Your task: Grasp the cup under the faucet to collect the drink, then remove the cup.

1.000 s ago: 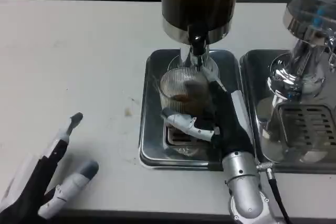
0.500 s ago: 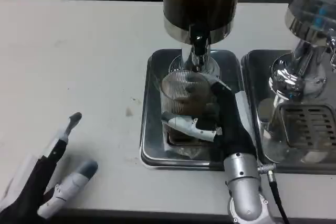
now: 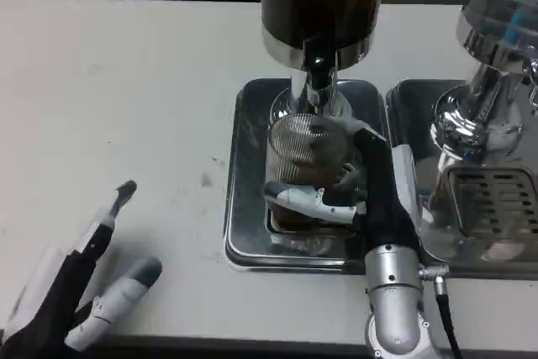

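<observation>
Under the faucet (image 3: 315, 73) of the dark drink dispenser (image 3: 322, 2), the ribbed cup (image 3: 303, 153) stands on the steel drip tray (image 3: 248, 208), gripped by the right hand (image 3: 357, 191), whose fingers close around its near and far sides. Just right of that hand a second tray (image 3: 403, 124) and chrome dispenser (image 3: 483, 107) crowd in. Far to its left, over bare white table (image 3: 118, 90), the left hand (image 3: 80, 292) lies spread, holding nothing.
</observation>
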Controlling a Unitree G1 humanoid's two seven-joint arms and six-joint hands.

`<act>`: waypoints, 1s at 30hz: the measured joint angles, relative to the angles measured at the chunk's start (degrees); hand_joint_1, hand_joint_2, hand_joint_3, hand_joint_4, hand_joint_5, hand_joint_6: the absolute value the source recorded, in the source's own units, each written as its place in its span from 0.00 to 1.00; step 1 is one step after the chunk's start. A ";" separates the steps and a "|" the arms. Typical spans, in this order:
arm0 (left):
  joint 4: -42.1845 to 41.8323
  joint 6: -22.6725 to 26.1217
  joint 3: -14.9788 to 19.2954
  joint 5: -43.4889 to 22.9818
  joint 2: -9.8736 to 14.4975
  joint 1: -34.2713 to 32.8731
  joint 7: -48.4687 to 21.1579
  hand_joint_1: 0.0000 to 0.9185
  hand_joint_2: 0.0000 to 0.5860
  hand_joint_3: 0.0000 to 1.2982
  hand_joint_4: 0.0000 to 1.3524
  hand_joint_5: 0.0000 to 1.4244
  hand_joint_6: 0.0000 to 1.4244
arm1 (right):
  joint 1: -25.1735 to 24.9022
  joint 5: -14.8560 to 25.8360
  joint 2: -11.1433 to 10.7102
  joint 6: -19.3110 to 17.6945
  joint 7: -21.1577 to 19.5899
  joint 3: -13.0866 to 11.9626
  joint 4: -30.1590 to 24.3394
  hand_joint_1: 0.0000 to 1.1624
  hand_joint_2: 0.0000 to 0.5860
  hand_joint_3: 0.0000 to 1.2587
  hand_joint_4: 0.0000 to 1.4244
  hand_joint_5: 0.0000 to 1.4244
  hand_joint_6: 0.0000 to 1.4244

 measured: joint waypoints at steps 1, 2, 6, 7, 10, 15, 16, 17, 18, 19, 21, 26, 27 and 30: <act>0.00 0.00 -0.01 0.01 0.00 0.00 0.00 0.00 0.22 0.00 0.00 0.00 0.00 | 0.02 -0.11 0.00 0.00 -0.01 0.00 0.00 0.98 0.12 0.62 0.56 0.64 0.85; 0.00 0.00 -0.01 0.01 -0.02 0.00 0.00 0.00 0.22 0.00 0.00 0.00 0.00 | 0.03 -0.16 0.00 0.00 -0.01 0.01 0.00 0.98 0.11 0.62 0.56 0.64 0.86; 0.01 0.00 -0.06 0.01 -0.14 0.00 0.00 0.00 0.22 0.00 0.00 0.00 0.00 | 0.06 -0.57 -0.03 -0.02 -0.17 0.11 -0.07 0.98 0.11 0.62 0.56 0.65 0.87; 0.01 0.00 -0.10 0.02 -0.20 -0.01 0.00 0.00 0.22 0.00 0.00 0.00 0.00 | 0.22 -1.16 -0.09 -0.02 -0.39 0.24 -0.29 0.98 0.11 0.62 0.56 0.65 0.87; 0.02 0.00 -0.22 0.16 -0.38 -0.12 0.00 0.00 0.22 0.00 0.00 0.00 0.00 | 1.10 -1.97 -0.34 -0.02 -0.63 0.83 -1.76 0.98 0.11 0.62 0.57 0.66 0.88; 0.16 0.00 -0.83 0.19 -0.63 -0.69 0.00 0.00 0.22 0.00 0.00 0.00 0.00 | 1.84 -2.75 -0.51 -0.01 -0.81 1.10 -4.20 0.98 0.11 0.63 0.57 0.66 0.88; 0.18 0.00 -0.97 0.19 -0.64 -0.77 0.00 0.00 0.22 0.00 0.00 0.00 0.00 | 2.02 -2.77 -0.56 -0.01 -0.81 1.12 -4.67 0.98 0.11 0.63 0.57 0.66 0.88; 0.19 0.00 -1.08 0.19 -0.64 -0.84 0.00 0.00 0.22 0.00 0.00 0.00 0.00 | 2.17 -2.86 -0.62 0.00 -0.81 1.15 -5.00 0.98 0.11 0.63 0.57 0.66 0.88; 0.20 0.00 -1.20 0.19 -0.64 -0.89 0.00 0.00 0.22 0.00 0.00 0.00 0.00 | 2.59 -3.11 -0.75 0.03 -0.80 1.21 -5.70 0.98 0.11 0.63 0.57 0.66 0.88; 0.21 0.00 -1.23 0.23 -0.64 -0.89 0.00 0.00 0.22 0.00 0.00 0.00 0.00 | 3.04 -3.47 -0.86 0.17 -0.80 1.27 -6.45 0.98 0.11 0.63 0.58 0.66 0.89; 0.21 0.00 -1.39 0.48 -0.63 -0.93 0.01 0.00 0.22 0.00 0.00 0.00 0.00 | 3.77 -3.81 -1.14 0.54 -0.62 1.37 -7.81 0.97 0.11 0.63 0.58 0.66 0.89; 0.21 -0.01 -1.95 0.58 -0.64 -1.16 0.01 0.00 0.22 0.00 0.00 0.00 0.00 | 5.16 -5.03 -2.49 2.46 0.61 1.82 -11.80 0.97 0.10 0.64 0.58 0.66 0.90; 0.22 -0.01 -2.03 0.58 -0.64 -1.24 0.01 0.00 0.22 0.00 0.00 0.00 0.00 | 5.65 -5.22 -2.72 2.82 0.97 1.90 -12.58 0.96 0.10 0.64 0.58 0.67 0.90; 0.51 -0.01 -2.24 0.58 -0.64 -1.65 0.01 0.00 0.22 0.00 0.00 0.00 0.00 | 7.75 -5.65 -3.04 4.13 2.07 2.12 -13.80 0.96 0.11 0.64 0.59 0.67 0.91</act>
